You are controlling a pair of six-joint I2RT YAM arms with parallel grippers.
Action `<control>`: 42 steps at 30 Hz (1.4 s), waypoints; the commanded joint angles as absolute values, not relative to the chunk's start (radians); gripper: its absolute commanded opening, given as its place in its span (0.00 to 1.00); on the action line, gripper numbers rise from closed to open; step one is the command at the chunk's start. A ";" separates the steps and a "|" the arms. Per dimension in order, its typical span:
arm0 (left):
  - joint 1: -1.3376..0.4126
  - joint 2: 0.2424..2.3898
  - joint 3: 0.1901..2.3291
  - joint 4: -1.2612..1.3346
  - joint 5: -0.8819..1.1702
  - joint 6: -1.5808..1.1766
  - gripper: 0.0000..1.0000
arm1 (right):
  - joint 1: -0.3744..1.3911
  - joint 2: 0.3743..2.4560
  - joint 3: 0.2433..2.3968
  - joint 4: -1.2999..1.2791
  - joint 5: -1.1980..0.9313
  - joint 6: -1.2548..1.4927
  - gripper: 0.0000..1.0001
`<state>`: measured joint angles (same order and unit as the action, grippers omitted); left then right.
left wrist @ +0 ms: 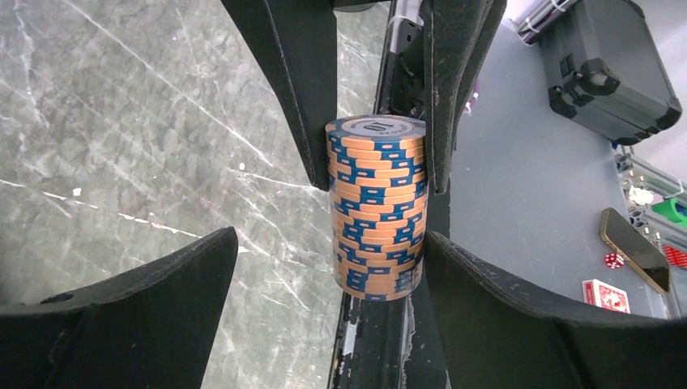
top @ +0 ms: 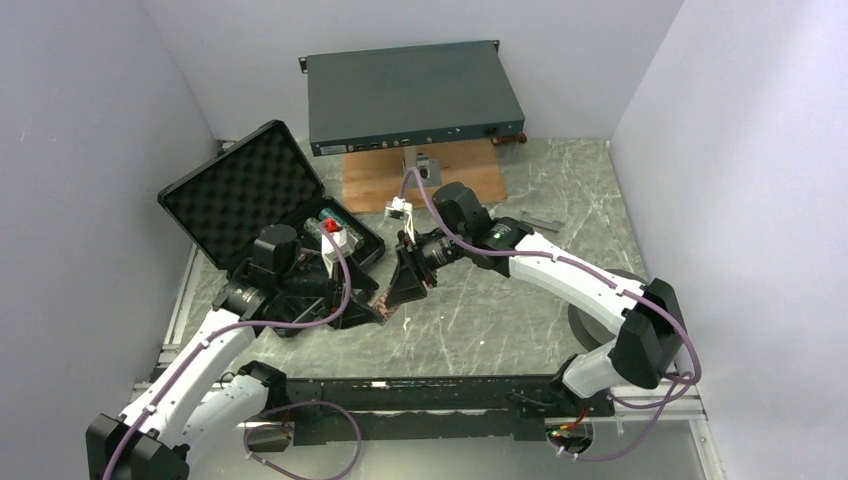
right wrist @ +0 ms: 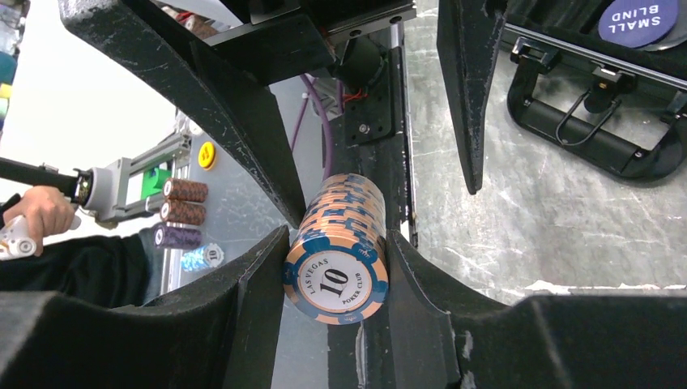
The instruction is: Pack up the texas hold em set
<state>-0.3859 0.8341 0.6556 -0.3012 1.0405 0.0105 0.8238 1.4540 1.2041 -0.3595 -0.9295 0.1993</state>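
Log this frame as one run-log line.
state: chip stack between both grippers | right gripper: shut on chip stack | left gripper: open, fingers flanking stack | black case: open, back left

- Left arm (top: 215, 350): white link shells joined by black joint housings.
- Right arm (top: 560, 270): the same white shells and black housings, with a small green light (top: 497, 237) on the housing behind the gripper.
- Lilac cable (top: 300, 324): one is clipped along each arm, leading back from the gripper.
- Left gripper (left wrist: 330, 235): matte black fingers (left wrist: 146, 308), broad at the root and tapering to the tip.
- Right gripper (right wrist: 338, 235): matching matte black, tapered fingers (right wrist: 235, 324).
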 commanded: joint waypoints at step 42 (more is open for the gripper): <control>-0.387 0.873 0.709 -0.285 1.182 -0.030 0.84 | 0.845 1.482 1.245 -0.220 -1.042 0.204 0.00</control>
<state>-0.3874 0.8688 0.6685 -0.3042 1.1545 -0.0418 0.8398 1.5002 1.2053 -0.3050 -0.9974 0.2001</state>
